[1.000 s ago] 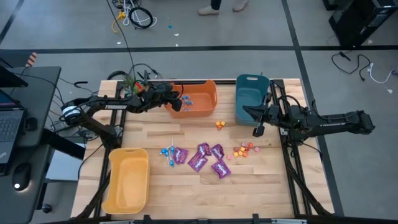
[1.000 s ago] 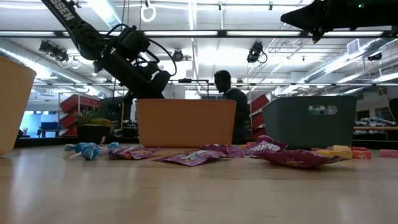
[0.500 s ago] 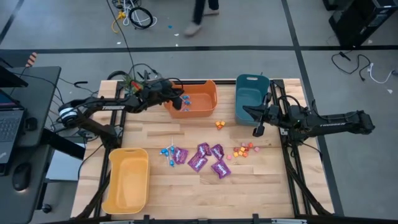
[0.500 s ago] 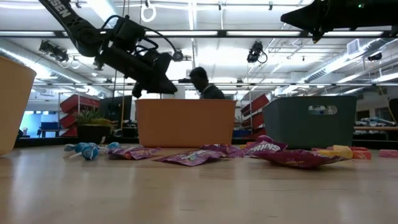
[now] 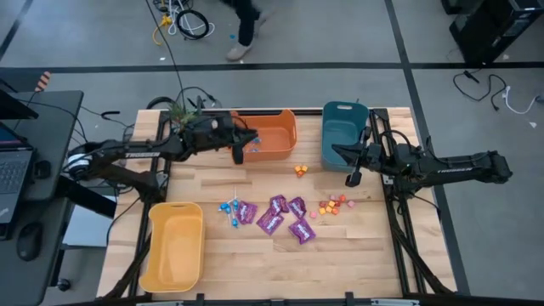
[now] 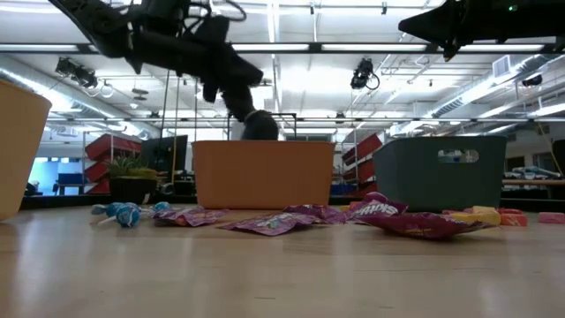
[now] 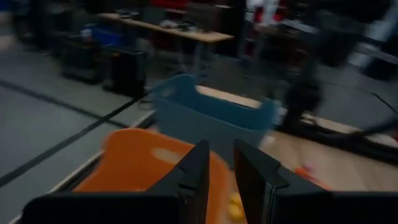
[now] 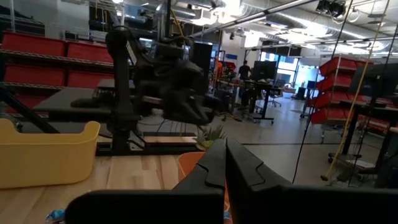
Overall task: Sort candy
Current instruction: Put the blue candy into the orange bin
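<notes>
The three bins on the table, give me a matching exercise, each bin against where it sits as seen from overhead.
Bins:
1. orange bin
2. teal bin
3. yellow bin

Places in the high view:
A. near edge of the table, on the left arm's side
B. far edge, right beside the right arm's tool
C. far edge, with the left arm's tool at its left rim

Right pairs: 1-C, 2-B, 3-A.

The left tool is by the orange bin's rim; the right tool hangs just in front of the teal bin.
</notes>
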